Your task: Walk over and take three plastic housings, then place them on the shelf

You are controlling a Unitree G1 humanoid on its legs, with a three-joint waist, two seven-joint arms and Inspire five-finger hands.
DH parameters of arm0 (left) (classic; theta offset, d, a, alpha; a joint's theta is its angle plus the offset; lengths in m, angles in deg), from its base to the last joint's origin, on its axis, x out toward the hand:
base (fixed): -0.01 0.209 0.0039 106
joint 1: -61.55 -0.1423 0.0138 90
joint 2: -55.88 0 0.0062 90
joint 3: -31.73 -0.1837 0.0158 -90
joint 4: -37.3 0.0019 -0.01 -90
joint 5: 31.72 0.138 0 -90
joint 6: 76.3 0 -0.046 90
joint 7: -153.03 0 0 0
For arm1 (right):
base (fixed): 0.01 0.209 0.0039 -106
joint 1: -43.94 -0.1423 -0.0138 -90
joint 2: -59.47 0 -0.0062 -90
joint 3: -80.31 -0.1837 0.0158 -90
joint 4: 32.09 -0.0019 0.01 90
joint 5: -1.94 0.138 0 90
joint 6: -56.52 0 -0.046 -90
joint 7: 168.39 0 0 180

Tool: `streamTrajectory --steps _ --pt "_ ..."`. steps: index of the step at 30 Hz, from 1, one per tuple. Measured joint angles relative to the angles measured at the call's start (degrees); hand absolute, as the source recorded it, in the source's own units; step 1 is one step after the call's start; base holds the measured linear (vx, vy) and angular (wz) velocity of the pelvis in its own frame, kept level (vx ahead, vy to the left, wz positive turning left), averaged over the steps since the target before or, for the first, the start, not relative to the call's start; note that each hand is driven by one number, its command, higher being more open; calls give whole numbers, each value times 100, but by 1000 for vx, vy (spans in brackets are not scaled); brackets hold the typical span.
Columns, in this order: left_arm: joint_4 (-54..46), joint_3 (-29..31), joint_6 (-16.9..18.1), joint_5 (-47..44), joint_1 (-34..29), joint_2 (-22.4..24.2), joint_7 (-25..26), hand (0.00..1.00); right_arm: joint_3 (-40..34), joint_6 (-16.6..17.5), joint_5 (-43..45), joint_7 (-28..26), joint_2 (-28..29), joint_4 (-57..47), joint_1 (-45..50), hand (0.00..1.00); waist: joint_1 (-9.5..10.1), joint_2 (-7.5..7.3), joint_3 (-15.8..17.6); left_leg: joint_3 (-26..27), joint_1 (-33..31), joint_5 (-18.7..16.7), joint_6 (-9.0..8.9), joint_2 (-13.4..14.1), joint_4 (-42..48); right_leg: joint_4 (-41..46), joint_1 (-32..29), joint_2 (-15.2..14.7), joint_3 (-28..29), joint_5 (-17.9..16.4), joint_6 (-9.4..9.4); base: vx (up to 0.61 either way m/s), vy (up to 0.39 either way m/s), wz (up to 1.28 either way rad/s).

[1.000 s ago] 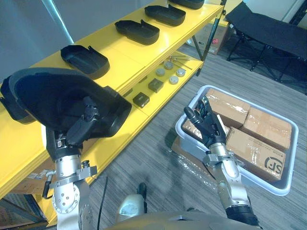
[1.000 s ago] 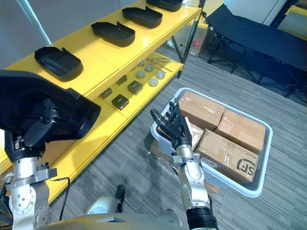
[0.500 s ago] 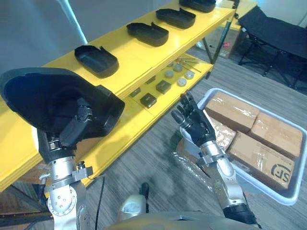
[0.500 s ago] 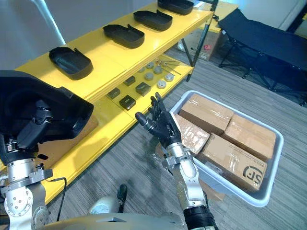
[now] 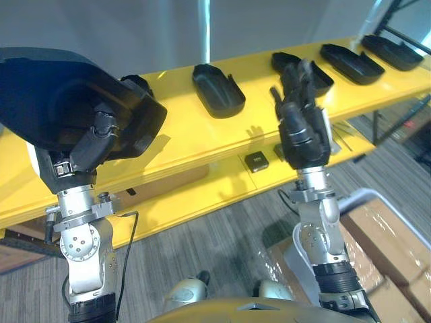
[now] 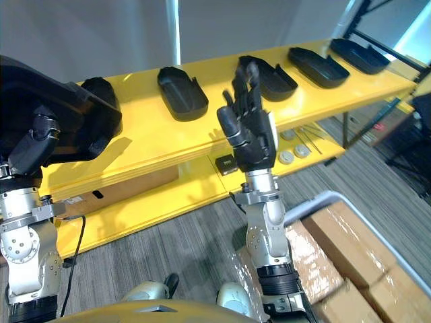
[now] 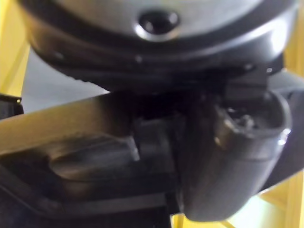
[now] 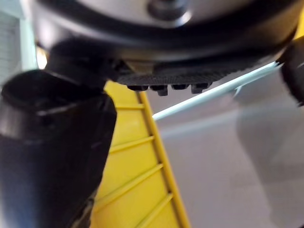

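My left hand point(image 5: 89, 143) is shut on a large black plastic housing point(image 5: 64, 101), holding it up at the left in front of the yellow shelf point(image 5: 202, 134). In the left wrist view its thumb point(image 7: 230, 164) curls over the housing's dark wall point(image 7: 85, 159). Several more black housings lie in a row on the top shelf, the nearest point(image 5: 217, 89) at the middle and another point(image 6: 269, 75) behind my right hand. That right hand point(image 5: 303, 121) is raised upright before the shelf, open, fingers straight and holding nothing.
On the lower shelf lie a small black block point(image 5: 256, 160) and round metal parts point(image 6: 293, 156). A white tote point(image 5: 350, 202) with cardboard boxes point(image 5: 397, 245) stands on the floor at the lower right. Grey carpet lies between me and the shelf.
The camera has swung to face the shelf, so the tote now sits at the lower right. My right hand rose from beside the tote to shelf height. The left hand still holds the housing.
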Motion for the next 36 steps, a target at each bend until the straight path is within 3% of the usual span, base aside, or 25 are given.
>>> streamTrajectory --steps 1,3,4,6,8,14,20,26,27,29,30,31,32,34,36 --pt "11 5 18 0 -42 41 3 0 -7 5 4 -10 -17 -55 -66 100 27 -80 -68 -23 -17 -80 -48 -54 35 -80 38 -68 -38 13 261 258 -343 62" --pt "-5 -106 22 -14 -353 384 -81 0 -166 8 -22 -68 -215 -52 -201 100 80 260 -156 507 -108 -323 -134 379 332 -585 529 161 -533 129 197 181 -226 59" --pt "-11 -135 24 -18 -406 398 -146 0 -229 -7 -21 -68 -227 -44 -193 100 85 298 -173 685 -97 -324 -137 486 320 -694 643 205 -627 147 169 145 -177 76" --pt "-35 -222 27 -15 -407 412 -302 0 -545 -41 4 -65 -216 -43 -170 100 58 374 -218 1623 -167 -277 -134 866 280 -985 908 297 -996 182 113 139 -161 69" --pt "-62 -279 96 -7 -403 418 -383 0 -766 -91 16 -62 -206 -44 -139 100 37 396 -233 2087 -197 -133 -135 954 107 -1023 919 254 -1154 183 110 50 -32 47" --pt "-125 -345 94 5 -402 460 -500 0 -1093 -276 -263 127 40 -45 478 100 -21 370 -248 1793 14 361 -99 676 -598 -1383 1185 49 -1484 304 167 36 27 40" --pt "-565 -348 58 11 -946 517 -673 0 -880 -539 -245 148 307 -44 830 100 -40 351 -248 1887 115 511 -108 668 -961 -1425 1235 -16 -1539 307 177 -44 19 14" --pt "-556 -568 54 6 -1025 726 -835 0 -981 -608 -430 80 266 -24 1211 100 -265 333 -192 3203 -273 454 -48 1015 -525 -1439 1358 -202 -2025 342 261 -61 34 43" --pt "-555 -597 53 7 -968 728 -934 0 -1106 -608 -424 70 265 -22 1208 100 -329 285 10 3388 -489 245 -62 1102 95 -1351 1483 -350 -2173 297 337 -36 125 61" --pt "-542 -623 52 7 -995 730 -1017 0 -1219 -603 -421 71 247 4 1214 100 -366 303 123 3438 -733 236 -42 1309 774 -1023 1520 -665 -2183 92 519 -90 254 19" --pt "-517 -626 53 7 -1046 753 -1046 0 -1194 -565 -421 63 186 7 1243 100 -361 411 126 3354 -654 377 -135 1496 782 -788 1485 -780 -2028 -60 724 -103 341 -16" --pt "-505 -628 54 7 -1074 773 -1064 0 -1170 -522 -421 55 121 14 1258 100 -370 535 91 3206 -586 260 -337 1553 718 -687 1483 -819 -1972 -120 826 -18 380 -35" --pt "-435 -605 58 5 -1074 746 -1095 0 -1113 -440 -416 40 156 109 1292 100 -366 513 59 3344 -469 -22 -381 1334 757 -603 1488 -1067 -1772 -172 920 50 380 -29" --pt "-450 -517 68 -2 -1058 740 -1192 0 -992 -305 -420 42 276 126 1397 100 -406 386 -11 3494 -491 -80 -231 990 668 -920 1505 -1297 -1527 -149 920 75 329 -11" --pt "-459 -501 68 -2 -991 710 -1293 0 -899 -253 -433 105 359 127 1420 100 -427 258 36 3579 -523 -80 -109 735 566 -1100 1508 -1469 -1461 -117 781 84 225 7"
